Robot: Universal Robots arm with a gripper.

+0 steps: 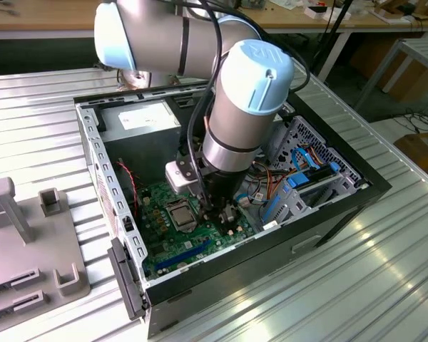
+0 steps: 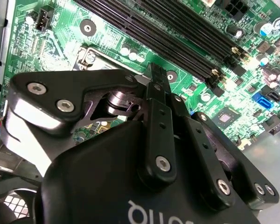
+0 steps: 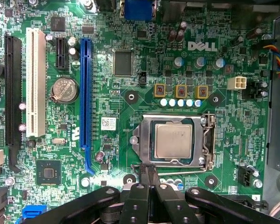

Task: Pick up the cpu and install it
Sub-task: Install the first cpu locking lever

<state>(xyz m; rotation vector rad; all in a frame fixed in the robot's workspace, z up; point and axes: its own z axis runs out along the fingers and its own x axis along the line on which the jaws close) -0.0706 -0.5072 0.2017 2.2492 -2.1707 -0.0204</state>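
The cpu (image 3: pixel 173 141), a flat square chip with a silvery-grey top, lies inside the metal-framed socket (image 3: pixel 141 140) on the green motherboard (image 3: pixel 112 154). A thin wire lever (image 3: pixel 177 175) runs along the socket's side nearest the gripper. My gripper (image 3: pixel 148 169) is shut, its black fingertips pressed together right at that edge of the socket, beside the lever's end, and holds nothing that I can see. In the exterior view the arm reaches down into the open computer case, with the gripper (image 1: pixel 212 208) just to the right of the cpu (image 1: pixel 180 212). The second wrist view has the joined fingers (image 2: pixel 155 79) over the board.
The black case walls (image 1: pixel 271 249) surround the board. A drive cage with blue cables (image 1: pixel 299 182) stands at the exterior view's right. Long memory slots (image 2: pixel 177 32) and expansion slots (image 3: pixel 35 84) lie near the socket. A grey fixture plate (image 1: pixel 28 235) sits outside on the ribbed metal table.
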